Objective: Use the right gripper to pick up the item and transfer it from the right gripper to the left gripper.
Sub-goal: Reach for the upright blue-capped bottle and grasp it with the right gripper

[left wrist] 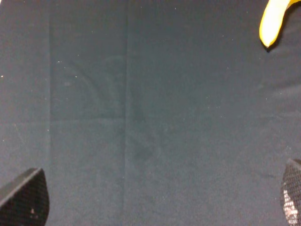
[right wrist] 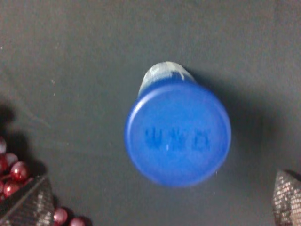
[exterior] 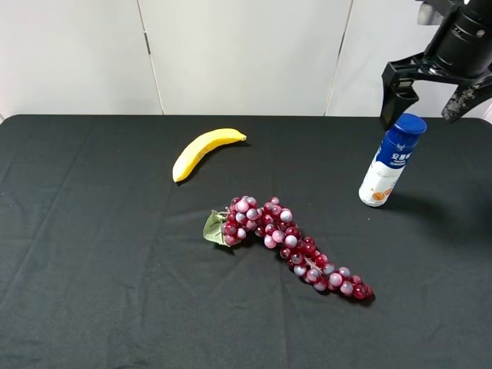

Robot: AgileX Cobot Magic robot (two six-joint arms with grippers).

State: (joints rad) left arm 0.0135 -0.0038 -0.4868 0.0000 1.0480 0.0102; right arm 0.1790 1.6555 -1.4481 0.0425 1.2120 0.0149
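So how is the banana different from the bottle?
The banana is yellow all over; the bottle is white with a blue cap and label. The banana lies flat on its side, while the bottle stands upright. The banana is curved, and the bottle is a straight tube shape. Both sit on the black table, and nothing is holding either one.

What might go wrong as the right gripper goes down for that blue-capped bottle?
The bottle is slim and stands upright, so a finger of the open right gripper clipping its blue cap could topple it. If it falls, it may roll towards the grape bunch. A grip taken only on the cap may slip during the handover to the left gripper.
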